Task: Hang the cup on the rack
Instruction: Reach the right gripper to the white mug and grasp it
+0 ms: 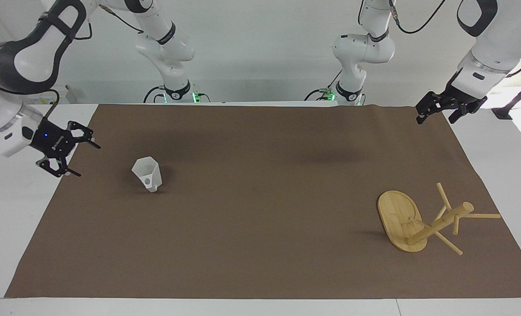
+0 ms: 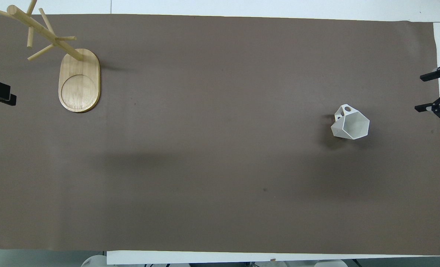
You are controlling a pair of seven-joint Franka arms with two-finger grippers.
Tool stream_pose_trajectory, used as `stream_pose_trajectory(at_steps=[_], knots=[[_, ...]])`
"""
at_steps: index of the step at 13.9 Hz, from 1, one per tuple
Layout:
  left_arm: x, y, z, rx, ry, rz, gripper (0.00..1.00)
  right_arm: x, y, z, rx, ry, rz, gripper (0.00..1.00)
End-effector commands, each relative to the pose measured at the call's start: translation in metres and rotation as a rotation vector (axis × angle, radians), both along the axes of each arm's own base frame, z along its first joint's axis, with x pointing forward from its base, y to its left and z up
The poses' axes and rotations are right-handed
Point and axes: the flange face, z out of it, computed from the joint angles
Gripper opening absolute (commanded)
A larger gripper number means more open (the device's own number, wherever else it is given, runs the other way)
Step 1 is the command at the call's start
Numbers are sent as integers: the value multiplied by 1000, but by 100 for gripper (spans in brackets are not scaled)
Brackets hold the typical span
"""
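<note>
We see cup (image 1: 147, 174) upright on brown mat (image 1: 260, 202), toward right arm's end of worktop (image 1: 19, 210), handle turned away from robots. Rack (image 1: 422, 221) stands well apart, toward left arm's end. Right gripper (image 1: 73, 158) hangs over mat edge near cup, not touching, jaws wide. Left gripper (image 1: 436, 113) waits over mat corner; its jaws are wide open.
</note>
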Motion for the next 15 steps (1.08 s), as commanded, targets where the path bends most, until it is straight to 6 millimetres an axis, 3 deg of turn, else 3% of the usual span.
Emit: stream_pose_trajectory(at_steps=[1, 5, 8, 12, 15], knots=[[-9, 3, 1, -10, 6, -6, 100, -1, -32, -66, 216, -42, 53, 100], [-9, 3, 1, -10, 6, -6, 100, -18, -53, -148, 436, -118, 137, 100], [-9, 3, 1, -10, 6, -6, 100, -26, -37, -224, 633, -158, 158, 100], [-9, 3, 1, -10, 6, -6, 100, -32, -5, -246, 693, -219, 248, 100], [-9, 3, 1, -10, 6, -6, 100, -36, 9, -247, 730, -231, 283, 100]])
